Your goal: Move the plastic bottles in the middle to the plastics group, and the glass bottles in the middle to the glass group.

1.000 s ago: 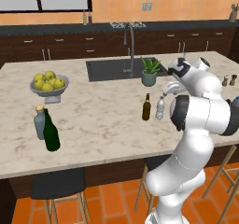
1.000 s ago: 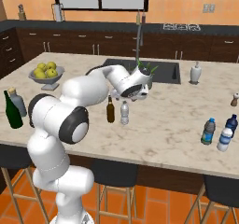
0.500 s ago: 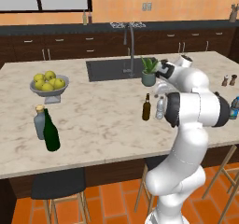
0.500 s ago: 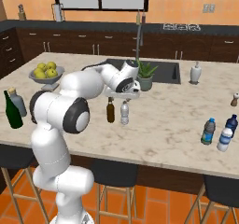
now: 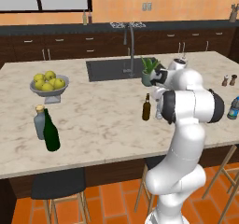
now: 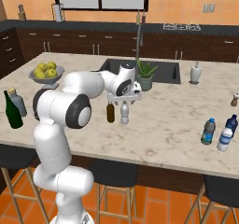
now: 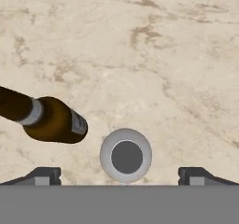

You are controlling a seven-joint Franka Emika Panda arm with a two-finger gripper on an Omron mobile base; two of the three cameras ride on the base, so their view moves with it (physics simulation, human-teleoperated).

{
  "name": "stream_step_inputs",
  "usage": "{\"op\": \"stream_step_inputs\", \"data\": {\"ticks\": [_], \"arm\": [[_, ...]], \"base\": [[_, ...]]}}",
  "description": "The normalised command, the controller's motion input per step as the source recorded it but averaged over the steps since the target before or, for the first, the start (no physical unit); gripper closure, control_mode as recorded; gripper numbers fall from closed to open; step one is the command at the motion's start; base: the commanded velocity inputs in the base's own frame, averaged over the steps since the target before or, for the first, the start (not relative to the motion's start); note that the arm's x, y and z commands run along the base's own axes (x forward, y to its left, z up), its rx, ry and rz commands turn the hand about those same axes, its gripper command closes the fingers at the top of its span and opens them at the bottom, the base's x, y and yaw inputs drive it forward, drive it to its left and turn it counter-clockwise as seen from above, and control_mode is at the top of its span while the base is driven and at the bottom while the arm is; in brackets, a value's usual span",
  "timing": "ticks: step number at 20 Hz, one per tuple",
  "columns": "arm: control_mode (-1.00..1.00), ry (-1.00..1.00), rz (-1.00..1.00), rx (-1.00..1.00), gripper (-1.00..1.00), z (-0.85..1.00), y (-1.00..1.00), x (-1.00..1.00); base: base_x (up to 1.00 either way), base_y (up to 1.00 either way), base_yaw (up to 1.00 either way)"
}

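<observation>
The jaws (image 7: pixel 119 176) stand wide open and hold nothing, poised directly above the whitish plastic bottle (image 6: pixel 124 113), whose round cap (image 7: pixel 126 156) sits midway between the two fingertips (image 7: pixel 44 175) in the hand view. That bottle stands upright near the middle of the bench (image 6: pixel 177 120), just beside the brown glass bottle (image 6: pixel 110 112) — close, though I cannot tell whether they touch. In the left base view the brown glass bottle (image 5: pixel 146 108) is plain, while the plastic one is mostly hidden behind the arm.

Judging by its look, the plastic bottle should be light and thin-walled, so it will likely give a little under a squeeze and could slip if gripped on the smooth body. The firmer place to take hold is probably high up, around the cap or the neck just under it, where the plastic is stiffer. The glass neighbour is heavier, rigid and breakable — a descending fingertip on that side could knock it over, so the approach wants to stay centred on the cap.

The plastics group (image 6: pixel 219 132) stands well apart at the far right end of the bench, and the glass group (image 6: pixel 14 108) — a tall dark green bottle and a grey-blue one — at the left end
</observation>
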Motion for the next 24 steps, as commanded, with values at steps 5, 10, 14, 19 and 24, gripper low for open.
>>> {"op": "stream_step_inputs", "data": {"ticks": [5, 10, 14, 19, 24], "arm": [[-1.0, 0.0, 0.0, 0.0, -1.0, -0.17, -0.07, 0.25], [-1.0, 0.0, -0.01, 0.0, -1.0, -0.12, -0.1, 0.0], [-1.0, 0.0, -0.01, 0.0, -1.0, -0.17, -0.01, -0.01], [-1.0, 0.0, 0.0, 0.05, 1.0, -0.23, 0.12, 0.0], [-1.0, 0.0, 0.0, 0.01, 1.0, -0.11, -0.01, -0.03]], "base": [[0.0, 0.0, 0.0], [0.0, 0.0, 0.0], [0.0, 0.0, 0.0], [0.0, 0.0, 0.0], [0.0, 0.0, 0.0]]}}
